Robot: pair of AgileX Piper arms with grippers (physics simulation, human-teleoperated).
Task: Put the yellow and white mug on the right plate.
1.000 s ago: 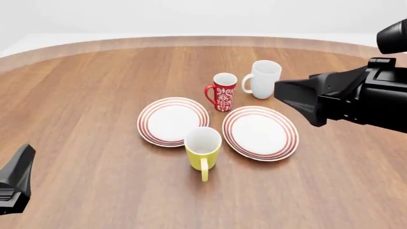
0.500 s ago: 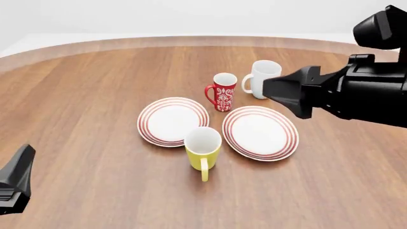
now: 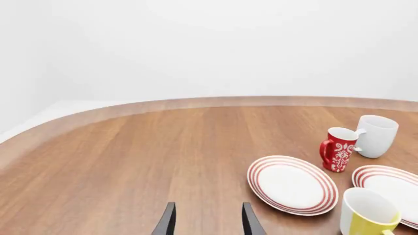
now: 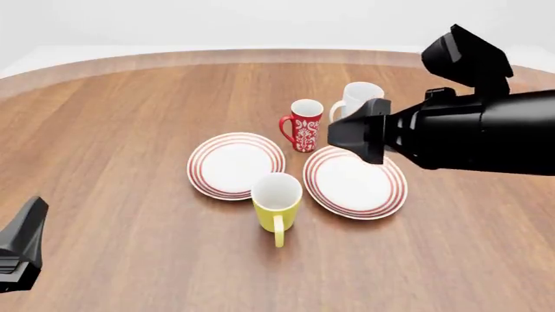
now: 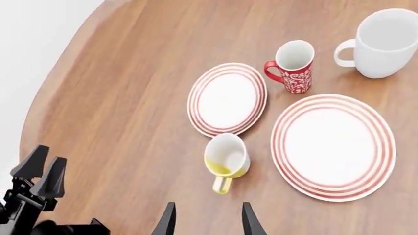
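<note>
The yellow and white mug (image 4: 277,201) stands upright on the table between the two plates' near edges, handle toward me. It also shows in the right wrist view (image 5: 226,156) and the left wrist view (image 3: 365,215). The right plate (image 4: 355,185) is white with red rings and lies just right of the mug, bare; it also shows in the right wrist view (image 5: 333,139). My right gripper (image 4: 354,133) hovers above the plate's far edge, open and empty, with its fingers (image 5: 168,221) apart. My left gripper (image 4: 25,250) is open and empty at the near left, far from the mug.
The look-alike left plate (image 4: 236,164) lies left of the mug. A red white-patterned mug (image 4: 305,125) and a bigger white mug (image 4: 357,101), partly hidden by my right arm, stand behind the plates. The table's curved far edge (image 4: 260,55) runs across the back.
My right arm has swung left and forward, from beside the white mug to above the right plate's far edge. The mugs, plates and left arm have not moved.
</note>
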